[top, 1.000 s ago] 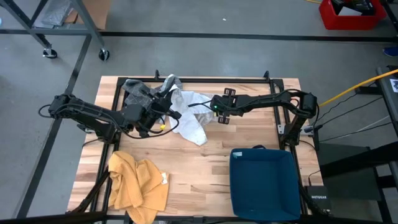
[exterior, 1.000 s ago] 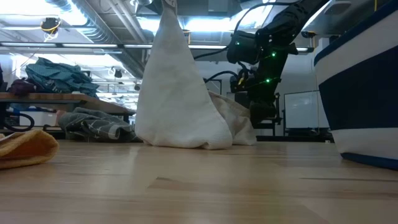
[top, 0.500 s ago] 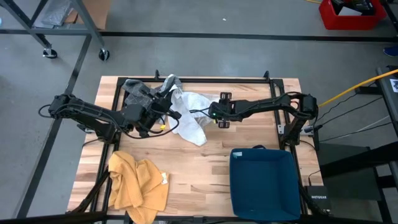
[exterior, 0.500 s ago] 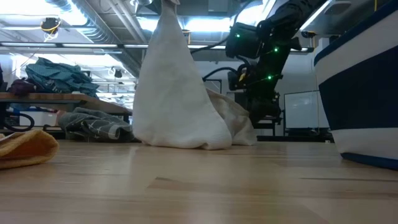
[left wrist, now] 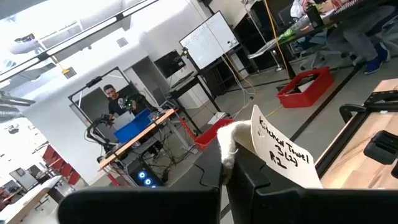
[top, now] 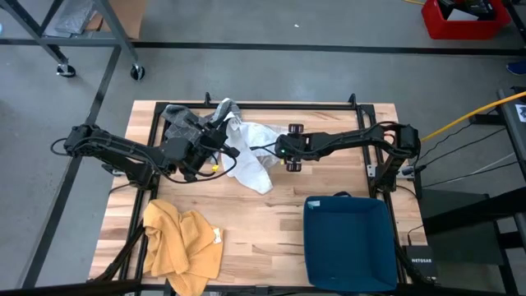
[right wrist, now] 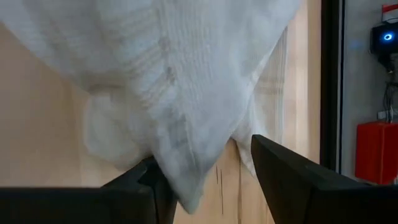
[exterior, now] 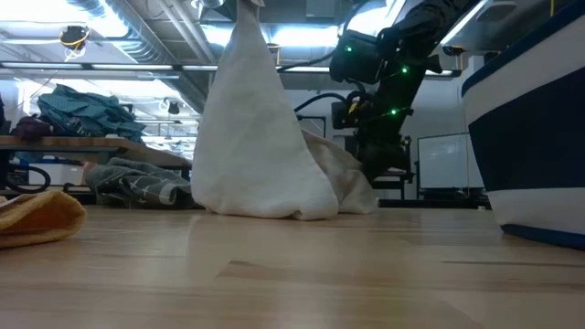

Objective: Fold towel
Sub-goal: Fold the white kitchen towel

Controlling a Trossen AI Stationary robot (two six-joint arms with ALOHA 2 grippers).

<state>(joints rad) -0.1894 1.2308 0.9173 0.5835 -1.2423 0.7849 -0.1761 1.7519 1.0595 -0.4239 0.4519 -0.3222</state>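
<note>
Jaws of the left gripper point(top: 215, 141) are clamped on a corner of the white towel point(top: 251, 156), holding it up so it drapes in a cone onto the tabletop point(top: 279, 214) near the middle. Jaws of the right gripper point(top: 283, 150) stand spread around a hanging fold, not closed. Cloth looks light, limp and unlikely to slip; a free corner or hem seems the best hold. It is pale, ribbed, with a paper tag point(left wrist: 283, 146)

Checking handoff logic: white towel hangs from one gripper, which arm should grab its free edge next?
Right. The left gripper is shut on the white towel, holding it up. The right gripper is open, with hanging cloth already between its fingers, so it likely only needs to close.
</note>
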